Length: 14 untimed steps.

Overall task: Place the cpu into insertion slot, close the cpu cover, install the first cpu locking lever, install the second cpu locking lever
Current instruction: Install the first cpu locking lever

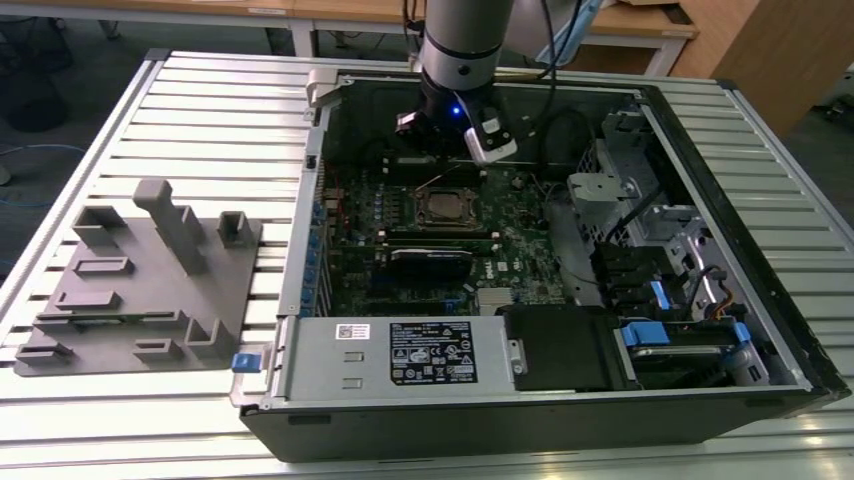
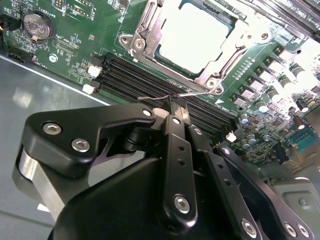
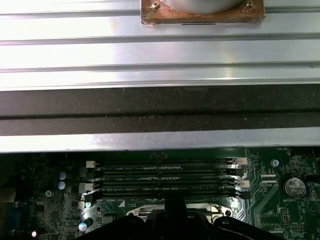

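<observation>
The cpu [image 2: 195, 37] — where from the jaws?
— Just beyond the tips of the gripper [image 2: 176, 107], seated in the insertion slot [image 2: 134, 44], the cpu cover [image 2: 227, 56] flat around it.
— And the jaws?
— Drawn together at a thin wire lever [image 2: 155, 98], over the black memory slots [image 2: 135, 75]; whether they pinch it, I cannot tell.

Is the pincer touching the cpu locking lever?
Touching: in the second wrist view the pincer clamps the thin wire cpu locking lever between its fingertips.
</observation>
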### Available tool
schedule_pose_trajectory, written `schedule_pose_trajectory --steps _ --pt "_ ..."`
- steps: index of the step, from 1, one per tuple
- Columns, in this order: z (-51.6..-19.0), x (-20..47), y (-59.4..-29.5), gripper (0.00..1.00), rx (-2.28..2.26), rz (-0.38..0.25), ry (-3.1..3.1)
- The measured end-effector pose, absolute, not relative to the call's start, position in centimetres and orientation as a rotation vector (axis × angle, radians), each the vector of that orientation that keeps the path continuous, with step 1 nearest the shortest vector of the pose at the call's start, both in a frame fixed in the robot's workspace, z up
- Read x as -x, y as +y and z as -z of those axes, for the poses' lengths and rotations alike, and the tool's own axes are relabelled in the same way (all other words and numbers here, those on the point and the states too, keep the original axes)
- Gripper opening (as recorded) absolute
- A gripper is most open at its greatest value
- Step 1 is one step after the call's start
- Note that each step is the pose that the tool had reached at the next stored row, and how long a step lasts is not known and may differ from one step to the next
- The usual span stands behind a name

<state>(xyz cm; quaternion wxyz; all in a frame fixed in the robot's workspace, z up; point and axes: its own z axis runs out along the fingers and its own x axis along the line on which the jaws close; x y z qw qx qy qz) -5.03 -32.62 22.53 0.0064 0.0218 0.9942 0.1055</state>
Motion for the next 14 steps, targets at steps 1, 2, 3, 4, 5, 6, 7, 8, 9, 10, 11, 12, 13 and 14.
schedule_pose_trajectory --steps 1,2,3,4,5,6,7,8,9,10,11,12,13,14 --pt "-22.51 5.0 -32.63 0.11 -0.068 -0.33 3.111" --pt "-22.49 4.99 -32.62 0.11 -0.068 -0.33 3.111" --pt "-22.48 4.97 -32.62 0.11 -0.068 -0.33 3.111" --pt "-22.46 4.94 -32.62 0.11 -0.068 -0.33 3.111" --pt "-22.44 4.9 -32.62 0.11 -0.068 -0.33 3.111" --pt "-22.43 4.86 -32.62 0.11 -0.068 -0.33 3.111" --pt "-22.41 4.81 -32.62 0.11 -0.068 -0.33 3.111" --pt "-22.38 4.77 -32.62 0.11 -0.068 -0.33 3.111" --pt "-22.33 4.73 -32.61 0.11 -0.068 -0.33 3.111" --pt "-22.28 4.69 -32.62 0.11 -0.068 -0.33 3.111" --pt "-22.22 4.65 -32.62 0.11 -0.068 -0.33 3.111" --pt "-22.15 4.61 -32.62 0.11 -0.068 -0.33 3.111" --pt "-22.08 4.57 -32.62 0.11 -0.068 -0.33 3.111" --pt "-21.99 4.54 -32.62 0.11 -0.068 -0.33 3.111"
